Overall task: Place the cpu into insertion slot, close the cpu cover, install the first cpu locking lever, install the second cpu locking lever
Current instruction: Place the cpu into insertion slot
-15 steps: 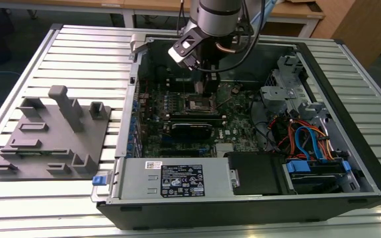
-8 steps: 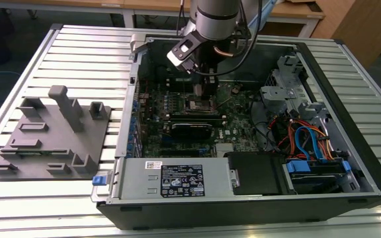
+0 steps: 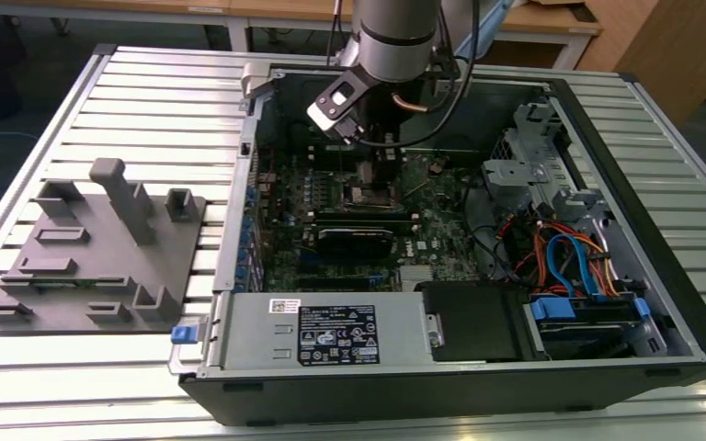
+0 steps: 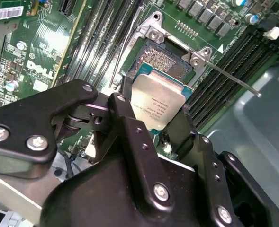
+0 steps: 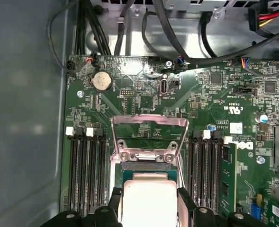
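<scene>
Arm [image 3: 392, 37] upright, jaws clamped.

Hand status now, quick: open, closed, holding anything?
Hand: closed on the cpu, holding it at the insertion slot. The cpu cover stands open.

A slatted metal table [image 3: 144, 83] carries an open computer case [image 3: 451, 390] and grey fixture [image 3: 84, 276].

Robotics lab or workshop: open computer case [image 3: 451, 395] on slatted metal bench [image 3: 157, 101], grey block with posts [image 3: 96, 266] beside the case, wooden desks [image 3: 555, 20] beyond it.
</scene>
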Controlling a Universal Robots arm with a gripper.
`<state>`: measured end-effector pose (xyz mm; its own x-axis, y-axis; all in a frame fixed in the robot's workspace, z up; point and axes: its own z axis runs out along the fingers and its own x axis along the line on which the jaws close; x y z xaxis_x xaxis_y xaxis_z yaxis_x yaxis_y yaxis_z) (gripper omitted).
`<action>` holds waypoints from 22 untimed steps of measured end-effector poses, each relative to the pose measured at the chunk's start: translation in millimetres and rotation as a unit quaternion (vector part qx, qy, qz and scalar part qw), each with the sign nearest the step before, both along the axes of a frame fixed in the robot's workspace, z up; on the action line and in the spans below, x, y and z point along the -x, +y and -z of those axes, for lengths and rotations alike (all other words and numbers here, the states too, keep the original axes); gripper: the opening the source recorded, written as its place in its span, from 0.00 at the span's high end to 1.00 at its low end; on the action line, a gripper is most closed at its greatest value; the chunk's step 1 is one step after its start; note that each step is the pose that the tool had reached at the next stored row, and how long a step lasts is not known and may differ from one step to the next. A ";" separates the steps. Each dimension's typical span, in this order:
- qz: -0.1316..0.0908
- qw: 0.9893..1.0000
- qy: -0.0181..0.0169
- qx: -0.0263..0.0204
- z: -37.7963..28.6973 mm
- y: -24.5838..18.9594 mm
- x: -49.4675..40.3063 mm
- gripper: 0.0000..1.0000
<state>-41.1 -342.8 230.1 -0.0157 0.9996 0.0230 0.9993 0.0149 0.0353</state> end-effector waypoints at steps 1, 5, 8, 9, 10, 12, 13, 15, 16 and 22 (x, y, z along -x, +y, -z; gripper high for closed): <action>0.000 1.000 -0.001 0.000 1.7 0.1 0.3 0.46; 0.000 1.000 -0.002 0.000 9.0 0.4 1.9 0.46; 0.000 1.000 -0.002 0.000 14.2 0.5 3.0 0.46; 0.000 1.000 -0.002 0.000 15.6 0.6 3.3 0.46; 0.000 1.000 -0.002 0.000 16.8 0.6 3.4 0.46; 0.000 1.000 -0.002 0.000 19.2 0.6 3.4 0.46; 0.000 1.000 -0.002 0.000 20.4 0.6 3.6 0.46; 0.000 1.000 -0.002 0.000 21.8 0.6 4.0 0.46; 0.000 1.000 -0.002 0.000 22.4 0.6 4.3 0.46; 0.000 1.000 -0.002 0.000 24.4 0.6 4.9 0.46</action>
